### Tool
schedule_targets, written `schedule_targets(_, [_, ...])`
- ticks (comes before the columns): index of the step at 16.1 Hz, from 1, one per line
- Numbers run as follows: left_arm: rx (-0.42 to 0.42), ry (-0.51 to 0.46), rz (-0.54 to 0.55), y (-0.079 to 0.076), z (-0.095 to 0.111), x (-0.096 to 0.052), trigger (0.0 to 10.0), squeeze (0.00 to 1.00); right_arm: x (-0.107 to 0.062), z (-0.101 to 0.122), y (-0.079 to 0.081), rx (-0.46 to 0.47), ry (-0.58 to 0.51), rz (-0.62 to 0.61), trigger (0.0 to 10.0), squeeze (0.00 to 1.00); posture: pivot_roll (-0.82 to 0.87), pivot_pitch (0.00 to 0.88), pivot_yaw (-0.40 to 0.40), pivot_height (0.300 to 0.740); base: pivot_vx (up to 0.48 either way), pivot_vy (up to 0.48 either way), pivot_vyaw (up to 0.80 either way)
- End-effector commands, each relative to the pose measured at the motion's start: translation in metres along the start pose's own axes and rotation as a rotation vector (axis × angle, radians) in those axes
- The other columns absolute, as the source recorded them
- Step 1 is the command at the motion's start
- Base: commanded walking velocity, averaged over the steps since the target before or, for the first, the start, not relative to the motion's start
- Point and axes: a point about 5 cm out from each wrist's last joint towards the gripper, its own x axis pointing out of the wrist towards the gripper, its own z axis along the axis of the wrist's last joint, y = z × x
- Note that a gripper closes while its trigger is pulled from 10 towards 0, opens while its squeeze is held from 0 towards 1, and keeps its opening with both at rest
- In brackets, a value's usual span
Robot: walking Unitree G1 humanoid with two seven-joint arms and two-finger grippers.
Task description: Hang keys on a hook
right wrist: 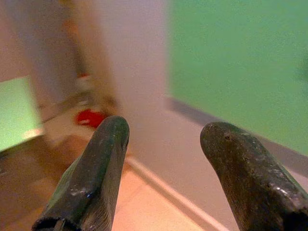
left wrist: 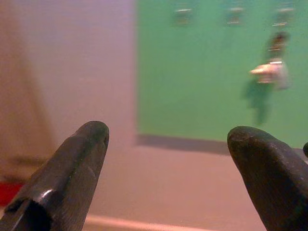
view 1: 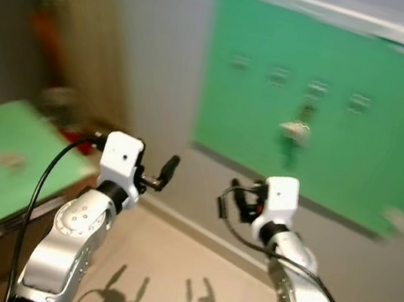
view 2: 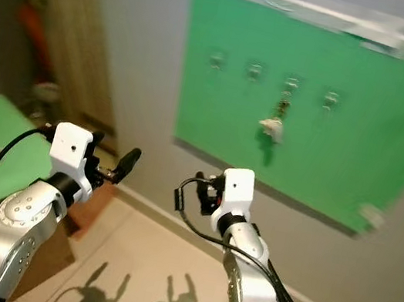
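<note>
Left eye view: keys (view 1: 297, 129) are hanging on the green board (view 1: 389, 153); left gripper (left wrist: 166, 163) and right gripper (right wrist: 163, 163) are gaping, holding nothing.

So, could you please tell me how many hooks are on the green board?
4, in a row across the green wall board: far left, second, third holding the hanging keys, far right. Blur may hide more.
</note>
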Motion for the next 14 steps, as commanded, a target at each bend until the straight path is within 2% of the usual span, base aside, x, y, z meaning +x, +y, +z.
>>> schedule_targets(1, [0.010,-0.002,0.007,0.000,0.000,0.001,10.0,0.00,-0.001,0.004,-0.001,-0.013,-0.014,0.003,10.0,0.00,-0.03,0.000,0.046,0.740,0.000,0.000,0.71])
schedule_targets(3, [0.016,0.006,0.013,0.003,-0.005,-0.002,10.0,0.00,-0.003,0.002,-0.004,-0.005,-0.010,-0.007,10.0,0.00,-0.03,0.000,0.045,0.740,0.000,0.000,0.70])
schedule_targets(4, [0.044,0.047,0.031,0.010,-0.019,-0.007,10.0,0.00,-0.008,0.000,-0.009,0.019,-0.018,-0.038,10.0,0.00,-0.04,0.000,0.048,0.740,0.000,0.000,0.70])
schedule_targets(5, [0.027,0.053,0.034,0.011,-0.022,-0.009,10.0,0.00,-0.013,0.000,-0.014,0.038,-0.036,-0.071,10.0,0.00,-0.04,0.000,0.051,0.740,0.000,0.000,0.69])
schedule_targets(9, [-0.105,-0.012,0.062,0.014,-0.011,-0.008,10.0,0.00,-0.032,-0.003,-0.027,0.095,-0.093,-0.181,10.0,0.00,-0.07,0.000,0.065,0.740,0.000,0.000,0.69])
schedule_targets(10, [-0.197,-0.044,0.178,0.028,-0.013,-0.018,10.0,0.00,-0.045,-0.005,-0.029,0.089,-0.122,-0.238,10.0,0.00,-0.08,0.000,0.078,0.740,0.000,0.000,0.69])
schedule_targets(11, [-0.115,-0.069,0.213,0.034,-0.012,-0.030,10.0,0.00,-0.051,-0.005,-0.030,0.064,-0.141,-0.252,10.0,0.00,-0.08,0.000,0.083,0.740,0.000,0.000,0.69])
schedule_targets(13, [0.137,-0.127,0.169,0.033,-0.002,-0.045,10.0,0.00,-0.062,-0.004,-0.034,0.051,-0.178,-0.284,10.0,0.00,-0.08,0.000,0.086,0.740,0.000,0.000,0.68])
schedule_targets(14, [0.151,-0.128,0.155,0.032,-0.002,-0.047,10.0,0.00,-0.064,-0.004,-0.035,0.049,-0.189,-0.287,10.0,0.00,-0.08,0.000,0.085,0.740,0.000,0.000,0.64])
